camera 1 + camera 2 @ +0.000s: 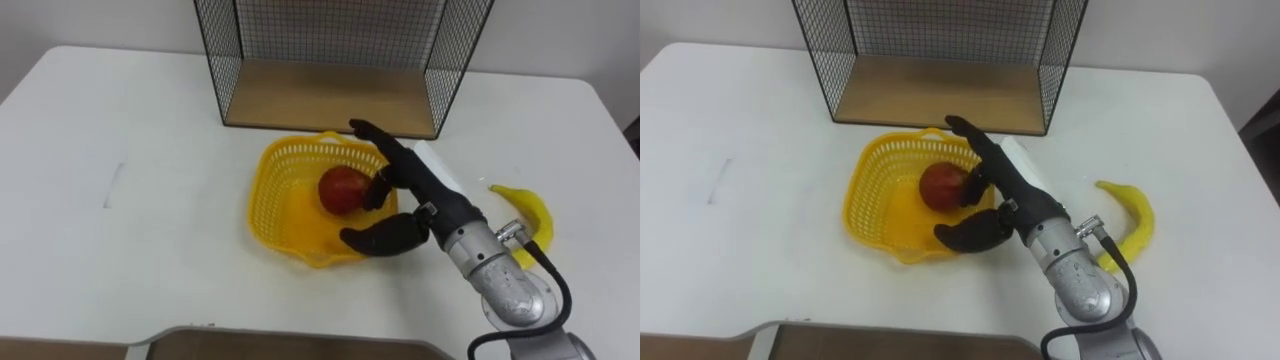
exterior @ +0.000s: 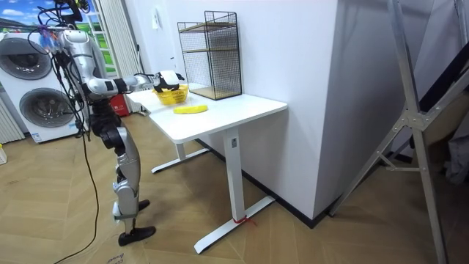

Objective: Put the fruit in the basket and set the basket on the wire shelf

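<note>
Over the right-hand rim of the yellow basket (image 1: 262, 195) your right hand (image 1: 418, 192) hangs with its fingers (image 1: 372, 133) spread apart, clamped on nothing. One fingertip rests against the red apple (image 1: 338, 188), which sits on the basket floor toward its right side. Judgement: the posture fits a release, so count the apple as delivered. The second fruit, the banana (image 1: 532, 214), lies flat on the white worktop (image 1: 130, 230), to the right of your forearm and well apart from the basket, so the fruit step looks half done. It sits near the worktop's right edge; come at it from above or from the edge side inward, since a nudge outward could send it off. Your thumb is low by the basket's front rim, so lift straight up before swinging right or you may drag the light basket along. The wire shelf (image 1: 330, 95) stands just behind the basket, open front toward you, wooden floor bare, mesh on both sides. The basket looks narrower than that opening, but the side posts leave modest margin, so send it in centred. Left of the basket the worktop offers wide free room.
</note>
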Robot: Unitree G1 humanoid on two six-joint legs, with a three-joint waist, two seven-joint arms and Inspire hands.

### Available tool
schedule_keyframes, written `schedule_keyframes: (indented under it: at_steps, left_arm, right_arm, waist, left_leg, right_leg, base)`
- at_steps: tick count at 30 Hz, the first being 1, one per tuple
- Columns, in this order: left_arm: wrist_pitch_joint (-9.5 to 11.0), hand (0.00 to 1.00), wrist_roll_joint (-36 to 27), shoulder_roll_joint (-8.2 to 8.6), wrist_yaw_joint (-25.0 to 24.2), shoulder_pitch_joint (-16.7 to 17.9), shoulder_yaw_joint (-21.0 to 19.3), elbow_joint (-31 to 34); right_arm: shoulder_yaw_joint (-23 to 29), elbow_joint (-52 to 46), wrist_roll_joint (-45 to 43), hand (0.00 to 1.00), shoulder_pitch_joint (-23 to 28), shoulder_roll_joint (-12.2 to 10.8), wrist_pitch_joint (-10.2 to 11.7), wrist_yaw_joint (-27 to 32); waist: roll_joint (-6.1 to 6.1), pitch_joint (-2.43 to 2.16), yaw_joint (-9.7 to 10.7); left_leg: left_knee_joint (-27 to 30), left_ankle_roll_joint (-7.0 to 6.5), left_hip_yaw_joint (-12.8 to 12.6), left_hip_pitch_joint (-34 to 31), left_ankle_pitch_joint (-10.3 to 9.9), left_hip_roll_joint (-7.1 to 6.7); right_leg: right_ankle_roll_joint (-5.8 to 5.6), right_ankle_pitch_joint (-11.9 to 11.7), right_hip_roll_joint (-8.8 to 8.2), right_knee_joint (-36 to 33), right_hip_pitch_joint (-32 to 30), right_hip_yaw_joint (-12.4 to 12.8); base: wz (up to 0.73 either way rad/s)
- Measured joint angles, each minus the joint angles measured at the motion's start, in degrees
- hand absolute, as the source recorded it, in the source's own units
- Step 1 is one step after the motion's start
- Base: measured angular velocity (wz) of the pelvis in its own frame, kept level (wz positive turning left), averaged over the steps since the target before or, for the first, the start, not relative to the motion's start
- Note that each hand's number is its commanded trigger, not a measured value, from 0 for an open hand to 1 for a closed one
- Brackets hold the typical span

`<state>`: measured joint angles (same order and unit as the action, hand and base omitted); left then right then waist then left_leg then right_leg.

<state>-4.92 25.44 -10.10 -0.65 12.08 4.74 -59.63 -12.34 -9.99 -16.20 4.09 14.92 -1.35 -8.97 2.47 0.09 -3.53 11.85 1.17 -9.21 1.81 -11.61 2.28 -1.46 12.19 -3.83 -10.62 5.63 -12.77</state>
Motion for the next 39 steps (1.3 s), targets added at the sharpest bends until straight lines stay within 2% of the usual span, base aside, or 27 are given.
schedule_keyframes:
  at_steps: [11,17,20,22,25,28,33,39]
  left_arm:
    - [0.1,0.00,0.0,-0.01,0.0,0.6,-0.1,0.0]
    - [0.4,0.00,0.1,0.22,-0.1,0.8,-1.8,-0.3]
    - [0.4,0.00,0.1,0.42,0.0,1.0,-3.3,-0.8]
    - [0.5,0.00,0.1,0.71,0.2,1.3,-4.7,-1.8]
    - [0.8,0.00,0.2,0.74,0.5,2.1,-6.4,-2.1]
    - [0.9,0.00,0.5,0.72,0.5,2.3,-7.7,-2.1]
    - [1.0,0.00,0.5,0.70,0.5,2.9,-8.9,-1.9]
    - [0.9,0.00,0.1,0.61,0.5,3.2,-9.2,-1.6]
  right_arm:
    - [1.4,0.0,0.5,0.00,-0.1,-0.2,0.0,0.2]
    - [8.6,-0.5,1.6,0.00,-0.1,-1.0,0.6,2.2]
    - [12.5,-2.3,2.8,0.00,-0.3,-1.1,0.7,7.3]
    - [15.0,-3.9,2.8,0.00,-0.3,-1.2,2.2,10.7]
    - [18.6,-4.6,3.4,0.00,-0.3,-1.2,3.8,15.2]
    - [21.2,-4.7,3.2,0.00,-0.4,-1.2,3.9,19.1]
    - [22.8,-4.0,2.1,0.00,-0.4,-1.1,3.9,23.3]
    - [23.8,1.5,2.3,0.00,-0.4,-0.6,3.8,27.1]
  waist:
    - [0.62,0.18,0.3]
    - [0.91,0.13,0.5]
    - [0.71,0.13,0.5]
    - [0.62,0.13,1.6]
    - [0.76,0.03,2.1]
    - [0.77,0.01,2.5]
    - [0.81,0.03,3.4]
    - [1.72,-0.10,3.8]
  left_leg:
    - [-0.1,0.00,0.0,0.6,0.0,-0.01]
    - [0.6,-0.05,0.1,-0.2,-0.1,0.02]
    - [0.6,-0.05,0.0,-0.2,-0.1,0.02]
    - [0.6,-0.06,0.1,-0.4,-0.1,0.02]
    - [0.5,-0.05,0.0,-0.2,-0.1,0.02]
    - [0.4,-0.05,-0.1,-0.1,-0.1,0.02]
    - [0.3,-0.06,-0.3,0.7,-0.1,0.01]
    - [0.3,-0.06,-0.4,0.9,-0.1,0.02]
  right_leg:
    - [0.00,0.0,-0.01,-0.1,0.9,-0.1]
    - [0.00,0.0,-0.05,-0.1,0.4,-0.2]
    - [-0.01,0.0,-0.07,-0.1,0.3,-0.2]
    - [-0.01,0.0,-0.05,-0.1,0.3,-0.2]
    - [-0.02,0.0,-0.02,-0.1,0.3,-0.1]
    - [-0.02,0.0,-0.03,-0.1,0.3,0.0]
    - [-0.02,0.0,-0.06,-0.1,0.3,0.1]
    - [-0.02,0.0,-0.05,0.0,0.5,0.2]
  base:
    - [0.00]
    - [0.01]
    - [0.00]
    - [0.00]
    - [0.00]
    - [0.00]
    - [-0.02]
    - [0.00]
